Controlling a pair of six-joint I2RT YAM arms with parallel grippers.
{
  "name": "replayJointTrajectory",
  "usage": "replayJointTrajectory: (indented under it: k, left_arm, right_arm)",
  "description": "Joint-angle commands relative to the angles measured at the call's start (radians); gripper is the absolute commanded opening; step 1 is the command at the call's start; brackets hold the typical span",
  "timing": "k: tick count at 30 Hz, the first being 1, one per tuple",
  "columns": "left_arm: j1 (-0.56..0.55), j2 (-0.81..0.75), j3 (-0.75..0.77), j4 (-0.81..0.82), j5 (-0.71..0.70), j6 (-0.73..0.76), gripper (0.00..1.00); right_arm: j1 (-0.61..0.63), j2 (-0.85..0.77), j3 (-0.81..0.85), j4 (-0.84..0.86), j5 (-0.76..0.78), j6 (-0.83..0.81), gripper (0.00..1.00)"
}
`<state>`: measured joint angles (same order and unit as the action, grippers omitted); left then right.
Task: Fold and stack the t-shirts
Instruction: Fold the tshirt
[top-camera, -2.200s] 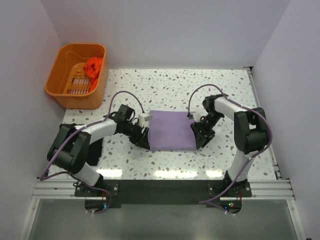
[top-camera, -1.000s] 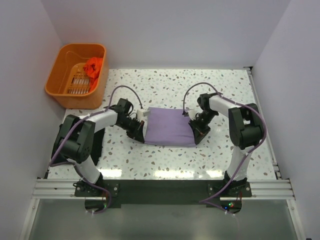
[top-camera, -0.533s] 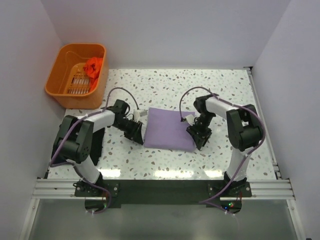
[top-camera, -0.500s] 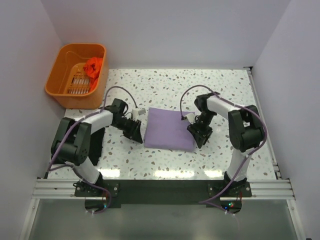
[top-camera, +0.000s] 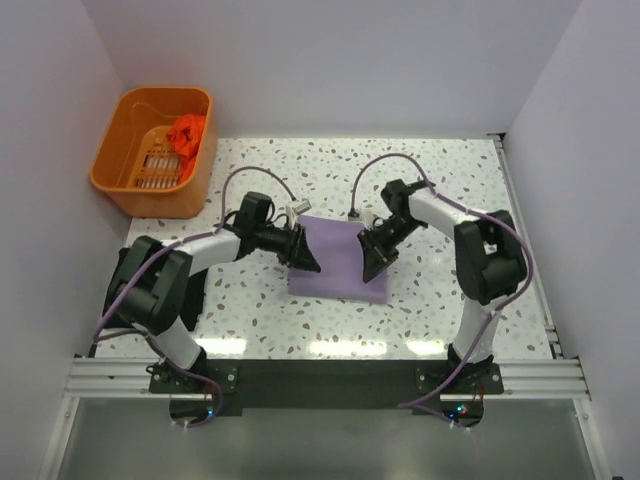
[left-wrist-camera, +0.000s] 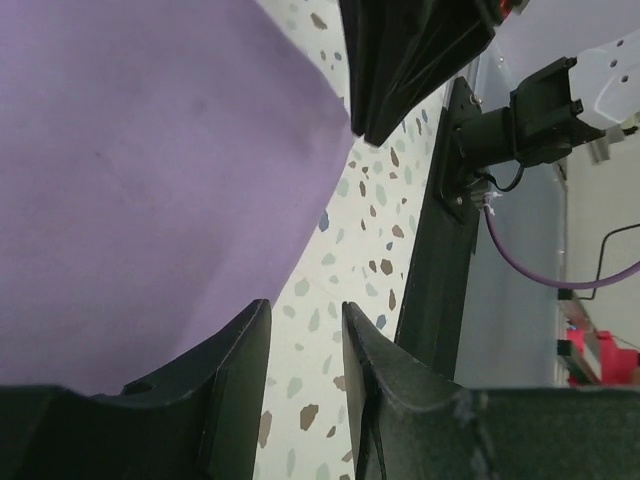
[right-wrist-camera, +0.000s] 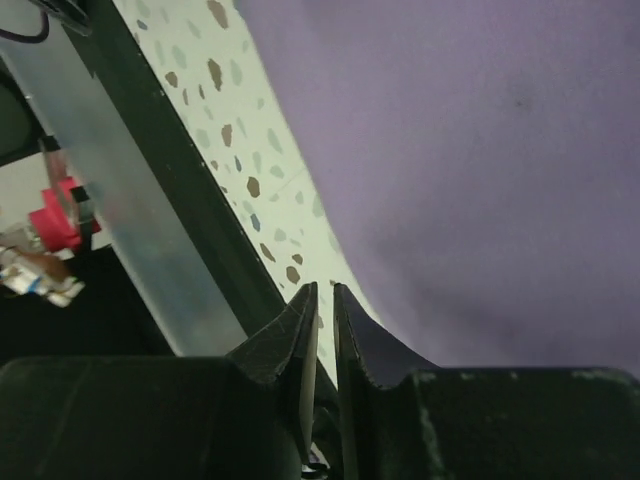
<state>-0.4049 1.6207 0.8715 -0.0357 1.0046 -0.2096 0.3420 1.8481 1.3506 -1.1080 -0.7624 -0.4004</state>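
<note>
Heads up, you've got the folded lilac-purple cloth t-shirt (top-camera: 338, 268) flat on the speckled white table (top-camera: 450, 190), left gripper (top-camera: 311, 263) parted and empty at its left edge, right gripper (top-camera: 366, 270) barely a sliver apart, holding nothing, over its right side.

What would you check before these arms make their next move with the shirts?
1. Purple t-shirt folded flat on the table: ok.
2. Left gripper empty, jaws apart: ok.
3. Right gripper free of cloth: cannot tell, jaws nearly together.
4. Orange-red t-shirt out of the basket: not ok, it lies inside.
5. Grippers apart from each other: ok.
</note>
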Motion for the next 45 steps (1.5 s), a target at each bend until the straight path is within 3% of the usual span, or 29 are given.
replayJointTrajectory:
  k: [1, 6, 12, 17, 20, 22, 26, 32, 37, 40, 41, 45]
  left_arm:
    - [-0.003, 0.108, -0.048, 0.209, 0.028, -0.175, 0.39]
    - [0.059, 0.237, -0.081, 0.149, 0.022, -0.139, 0.38]
    - [0.106, 0.114, 0.074, -0.027, 0.078, 0.044, 0.40]
    - [0.083, 0.218, 0.253, 0.114, 0.049, -0.077, 0.40]
    - [0.084, 0.354, 0.361, 0.262, 0.029, -0.244, 0.40]
    - [0.084, 0.412, 0.389, 0.309, 0.031, -0.272, 0.39]
    - [0.100, 0.544, 0.477, 0.217, -0.032, -0.177, 0.38]
    - [0.153, 0.625, 0.492, 0.206, -0.054, -0.227, 0.37]
    - [0.201, 0.445, 0.413, 0.231, -0.018, -0.180, 0.40]
    - [0.210, 0.265, 0.367, 0.120, -0.030, -0.050, 0.44]
    - [0.212, 0.217, 0.342, 0.050, -0.062, 0.010, 0.45]
    - [0.235, -0.013, 0.235, -0.072, -0.211, 0.021, 0.57]
  right_arm:
    - [0.011, 0.109, -0.071, 0.115, -0.117, 0.064, 0.15]
    - [-0.052, 0.235, -0.058, 0.091, -0.002, -0.006, 0.13]
    - [-0.120, 0.154, 0.149, -0.059, -0.003, -0.084, 0.16]
    - [-0.120, 0.171, 0.274, 0.101, -0.094, 0.133, 0.18]
    - [-0.124, 0.267, 0.355, 0.186, -0.060, 0.173, 0.18]
    - [-0.138, 0.351, 0.390, 0.191, -0.058, 0.173, 0.17]
    - [-0.155, 0.421, 0.418, 0.256, 0.000, 0.166, 0.16]
    - [-0.201, 0.534, 0.519, 0.267, 0.083, 0.094, 0.16]
    - [-0.199, 0.559, 0.688, 0.188, 0.113, 0.015, 0.18]
    - [-0.181, 0.479, 0.736, 0.163, 0.094, 0.034, 0.32]
    - [-0.158, 0.441, 0.707, 0.169, 0.092, 0.038, 0.38]
    - [-0.031, 0.219, 0.508, 0.229, 0.222, 0.046, 0.40]
